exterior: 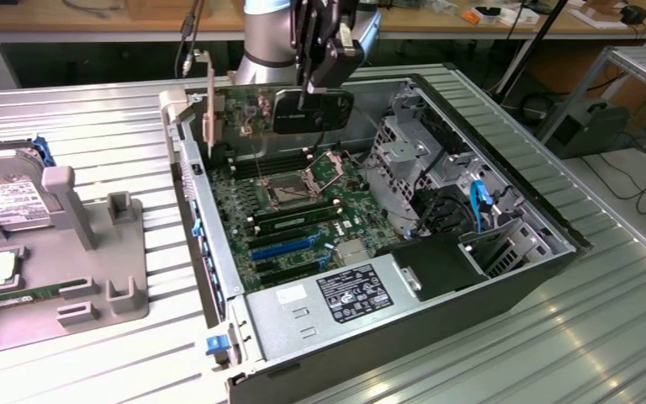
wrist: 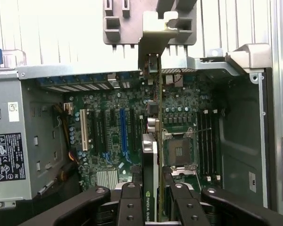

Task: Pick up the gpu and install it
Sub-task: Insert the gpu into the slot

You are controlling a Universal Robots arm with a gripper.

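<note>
The gpu (exterior: pixel 258 114) is a green card with a dark face and a silver bracket at its end toward the exterior view's left. It hangs on edge above the far part of the motherboard (exterior: pixel 289 215) inside the open computer case (exterior: pixel 525 252). My gripper (exterior: pixel 323 84) is shut on the card's upper edge. In the wrist view the gpu (wrist: pixel 153 141) appears edge-on between my gripper (wrist: pixel 153 209) fingers (wrist: pixel 131 207). There it runs beside the CPU socket (wrist: pixel 179 151), and the blue slot (wrist: pixel 123 129) lies off to one side.
The power supply (exterior: pixel 340 295) fills the case's near corner and a drive cage (exterior: pixel 413 156) lines the exterior view's right. On the exterior view's left, a grey fixture (exterior: pixel 110 252) holds a hard drive (exterior: pixel 9 202) and a memory stick (exterior: pixel 20 296).
</note>
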